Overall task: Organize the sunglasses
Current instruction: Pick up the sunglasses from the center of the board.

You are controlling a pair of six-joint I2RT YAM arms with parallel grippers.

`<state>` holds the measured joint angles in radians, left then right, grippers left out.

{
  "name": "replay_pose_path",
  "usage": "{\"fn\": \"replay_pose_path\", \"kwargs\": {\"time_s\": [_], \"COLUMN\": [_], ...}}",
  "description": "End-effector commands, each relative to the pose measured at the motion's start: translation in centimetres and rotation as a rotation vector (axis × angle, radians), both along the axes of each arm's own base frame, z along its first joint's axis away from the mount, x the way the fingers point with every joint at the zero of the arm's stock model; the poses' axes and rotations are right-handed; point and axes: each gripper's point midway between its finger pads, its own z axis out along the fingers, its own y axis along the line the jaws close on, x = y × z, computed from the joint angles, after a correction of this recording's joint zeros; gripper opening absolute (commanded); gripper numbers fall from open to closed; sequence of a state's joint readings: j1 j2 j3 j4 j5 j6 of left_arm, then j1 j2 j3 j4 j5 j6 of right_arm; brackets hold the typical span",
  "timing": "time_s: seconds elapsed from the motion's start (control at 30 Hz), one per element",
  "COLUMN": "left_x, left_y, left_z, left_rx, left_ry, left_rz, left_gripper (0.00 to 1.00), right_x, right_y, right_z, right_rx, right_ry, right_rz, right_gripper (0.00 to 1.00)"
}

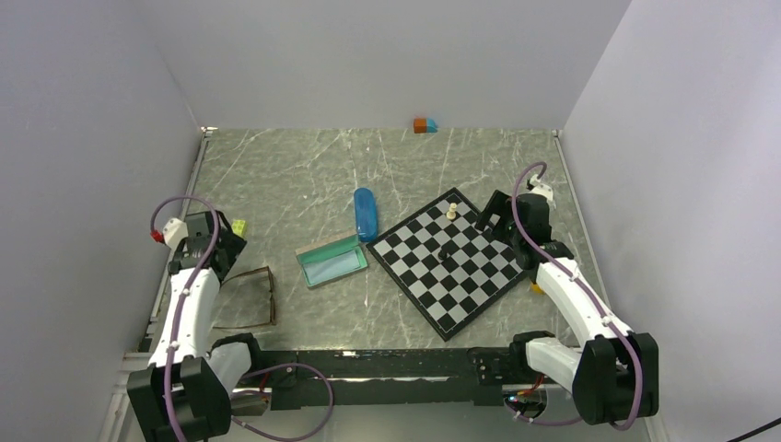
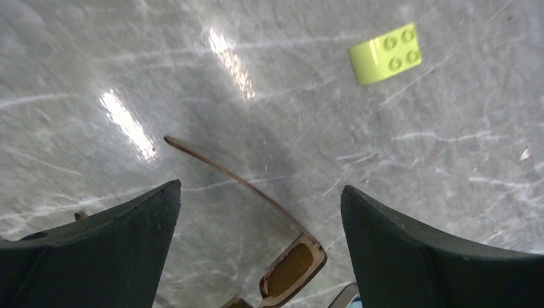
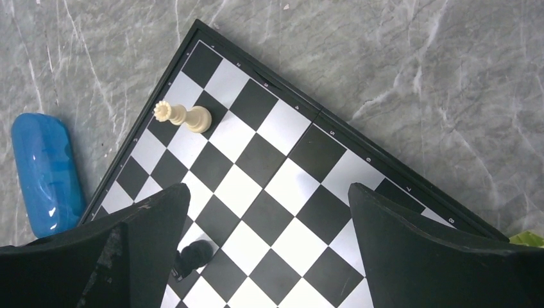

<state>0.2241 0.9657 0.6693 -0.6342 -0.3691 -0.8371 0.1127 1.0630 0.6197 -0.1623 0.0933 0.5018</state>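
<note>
Brown-framed sunglasses (image 2: 292, 269), judged light, thin and fragile, were best taken at the frame front; left tool (image 2: 260, 189) and right tool (image 3: 269, 189) were seen fully open, empty.

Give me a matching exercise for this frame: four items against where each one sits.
1. brown sunglasses
2. blue case
3. cream chess piece
4. yellow-green brick

A. on the chessboard
B. just off the chessboard's left edge
C. beneath the open left gripper
D. beside the left gripper, clear of its fingers

Pairs: 1-C, 2-B, 3-A, 4-D
</note>
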Motion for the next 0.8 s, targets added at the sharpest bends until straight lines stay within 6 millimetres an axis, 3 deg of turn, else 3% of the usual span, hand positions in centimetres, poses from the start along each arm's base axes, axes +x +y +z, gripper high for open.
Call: {"fn": "replay_pose_path", "kwargs": {"time_s": [0.0, 0.37, 0.53, 0.63, 0.77], "left_x": [-0.9, 1.5, 0.4, -0.4, -1.1], "left_y": [-2.0, -6.4, -7.6, -8.6, -10.1], "left_z": [-2.5, -2.4, -4.1, -5.0, -5.9], "left_rx": [-0.116, -0.223, -0.234, -0.243, -0.253], "left_ry": [0.038, -0.133, -0.068, -0.026, 0.005], "left_rz": [-0.023, -0.311, -0.353, -0.382, -0.422], "left_gripper": [0.98, 0.99, 0.98, 0.92, 0.76], "right_x": [1.3, 0.2, 0.0, 0.1, 0.1], "right_y": [0.6, 0.4, 0.0, 0.0, 0.1], "right_z": [1.7, 1.8, 1.6, 1.7, 1.5], "right_rx": [0.032, 0.024, 0.0, -0.004, 0.0], "right_ry": [-0.066, -0.114, -0.114, -0.117, -0.113], "right_rz": [0.015, 0.023, 0.015, 0.022, 0.021], "right_gripper": [1.0, 1.0, 1.0, 1.0, 1.0]}}
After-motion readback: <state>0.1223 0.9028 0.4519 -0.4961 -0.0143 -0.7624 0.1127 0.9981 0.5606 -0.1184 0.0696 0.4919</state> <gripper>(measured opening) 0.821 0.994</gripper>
